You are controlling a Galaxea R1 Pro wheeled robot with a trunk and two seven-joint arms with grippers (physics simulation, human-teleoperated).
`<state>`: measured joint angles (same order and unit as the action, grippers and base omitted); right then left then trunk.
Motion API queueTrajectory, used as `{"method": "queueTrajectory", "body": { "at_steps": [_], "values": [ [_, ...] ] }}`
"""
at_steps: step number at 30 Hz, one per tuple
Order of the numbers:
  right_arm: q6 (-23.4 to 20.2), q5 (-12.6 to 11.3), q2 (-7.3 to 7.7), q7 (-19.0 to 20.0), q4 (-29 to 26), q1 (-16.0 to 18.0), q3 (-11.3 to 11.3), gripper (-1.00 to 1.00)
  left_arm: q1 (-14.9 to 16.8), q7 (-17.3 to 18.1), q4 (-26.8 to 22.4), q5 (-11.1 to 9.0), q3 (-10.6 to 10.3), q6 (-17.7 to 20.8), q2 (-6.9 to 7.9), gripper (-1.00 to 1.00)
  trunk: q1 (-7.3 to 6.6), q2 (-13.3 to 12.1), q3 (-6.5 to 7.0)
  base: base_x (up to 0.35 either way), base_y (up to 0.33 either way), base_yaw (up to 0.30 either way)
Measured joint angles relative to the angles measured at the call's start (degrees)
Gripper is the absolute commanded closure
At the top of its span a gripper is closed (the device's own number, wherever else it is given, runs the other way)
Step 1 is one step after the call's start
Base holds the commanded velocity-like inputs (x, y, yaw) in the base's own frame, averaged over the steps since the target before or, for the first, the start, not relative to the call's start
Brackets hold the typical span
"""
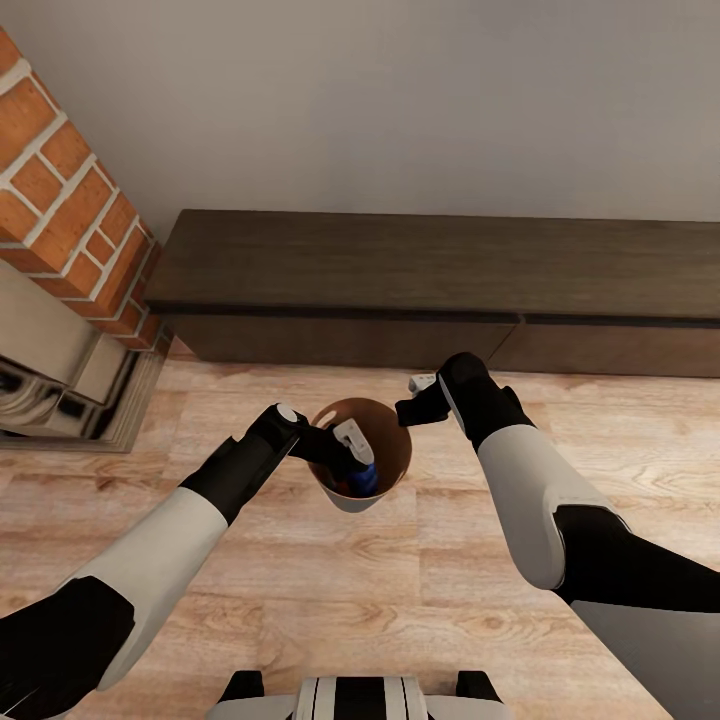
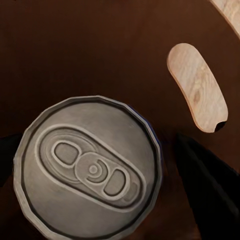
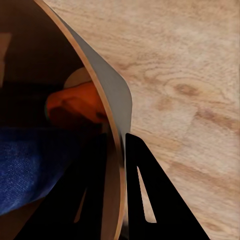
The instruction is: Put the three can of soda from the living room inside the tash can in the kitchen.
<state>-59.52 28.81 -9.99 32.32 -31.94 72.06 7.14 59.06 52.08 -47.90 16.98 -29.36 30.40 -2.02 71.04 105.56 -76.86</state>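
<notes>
- One round copper-brown trash can (image 1: pixel 392 470) holds one dark blue, silver-topped can (image 2: pixel 87 172) and one orange can (image 3: pixel 75 102).
- Right gripper (image 3: pixel 116 190) pinches the bin's rim; left gripper (image 1: pixel 345 455) reaches inside, grip unclear.

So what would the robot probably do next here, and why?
Probably open the left gripper and let go. It reaches down into the trash can, with the blue soda can between its fingers and already below the rim beside an orange can. The right gripper pinches the bin's wall, holding it over the wood floor.
</notes>
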Motion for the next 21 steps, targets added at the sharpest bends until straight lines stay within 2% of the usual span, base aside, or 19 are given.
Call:
{"method": "queueTrajectory", "body": {
  "at_steps": [10,13,15,17,19,20,21],
  "values": [
    [0.03,0.17,0.0,-0.01,0.0,-0.06,0.03,1.0,0.0,-0.2,-0.23,-0.12,0.04,-0.91,0.0,-1.0,0.0,0.0,0.0,0.0,0.0,0.0],
    [0.09,0.32,0.0,-0.02,-0.03,-0.09,0.19,1.0,-0.3,-0.16,-1.19,-0.39,0.3,-1.02,0.15,-1.0,0.0,0.0,0.0,0.0,0.0,0.0],
    [0.07,0.23,0.0,0.04,-0.04,-0.14,1.07,1.0,-0.81,0.06,-3.49,-0.91,0.81,-1.05,0.48,-1.0,0.0,0.0,0.0,0.0,0.0,0.0],
    [-0.1,-0.53,0.49,0.14,-0.02,-0.22,2.98,1.0,-2.47,0.3,-6.75,-2.13,2.38,-1.0,0.92,-1.0,0.0,0.0,0.0,0.0,0.0,0.0],
    [-0.42,-1.73,2.06,0.34,0.03,-0.35,5.24,1.0,-6.31,0.64,-13.47,-4.85,7.21,-0.89,1.5,-1.0,0.0,0.0,0.0,0.0,0.0,0.0],
    [-0.25,-1.17,2.67,0.25,0.03,-0.37,5.57,1.0,-7.42,0.68,-15.56,-5.34,8.6,-0.75,1.62,-1.0,0.0,0.0,0.0,0.0,0.0,0.0],
    [-0.27,-1.26,3.91,0.38,0.06,-0.43,6.05,1.0,-9.61,0.73,-19.85,-5.99,10.94,-0.42,1.8,-1.0,0.0,0.0,0.0,0.0,0.0,0.0]
  ]
}}
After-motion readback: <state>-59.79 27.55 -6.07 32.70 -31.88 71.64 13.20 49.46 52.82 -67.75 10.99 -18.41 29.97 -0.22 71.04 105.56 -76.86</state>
